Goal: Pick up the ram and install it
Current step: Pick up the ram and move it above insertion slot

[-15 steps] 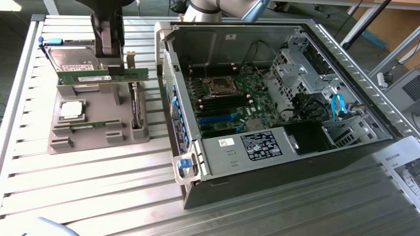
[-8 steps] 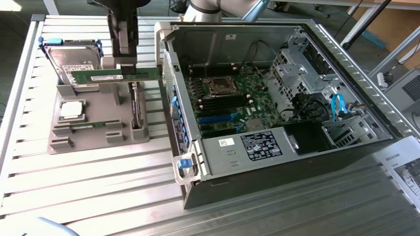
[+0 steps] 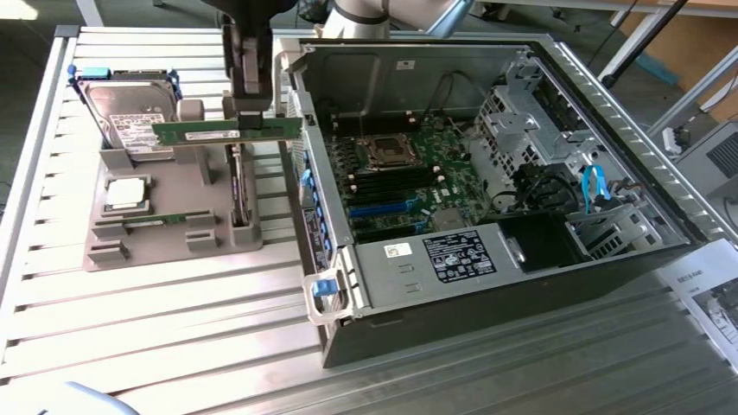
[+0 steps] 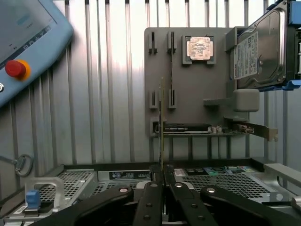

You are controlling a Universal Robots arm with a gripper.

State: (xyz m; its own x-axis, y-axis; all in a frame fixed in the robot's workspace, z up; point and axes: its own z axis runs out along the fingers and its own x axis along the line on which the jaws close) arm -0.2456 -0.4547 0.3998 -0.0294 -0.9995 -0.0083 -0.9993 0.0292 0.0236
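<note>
In the exterior view you see the gripper (image 3: 251, 119) with its jaws narrow, clamped on the top edge of the ram (image 3: 196, 132). The ram hangs level in the air, clear of the grey holder (image 3: 162, 246). It is over the holder's edge that faces the open computer case (image 3: 485, 285), with one end close to the case wall. On the holder, the hard drive (image 3: 127, 112) stands at the far corner on the exterior view's left. The processor (image 3: 124, 192) lies flat near the holder's outer edge, and a second stick (image 3: 144, 222) sits in slots towards the near edge. The expansion card (image 3: 237, 186) stands along the edge beside the case. The holder rests on the slatted table (image 3: 173, 346).

In the wrist view you see the ram (image 4: 162, 117) edge-on as a thin upright line, pinched between the fingers (image 4: 153, 197). Beyond it lie the holder (image 4: 193, 101), processor (image 4: 200, 48), hard drive (image 4: 258, 52) and expansion card (image 4: 188, 128). A teach pendant (image 4: 28, 33) lies on the table, well apart from the holder.
</note>
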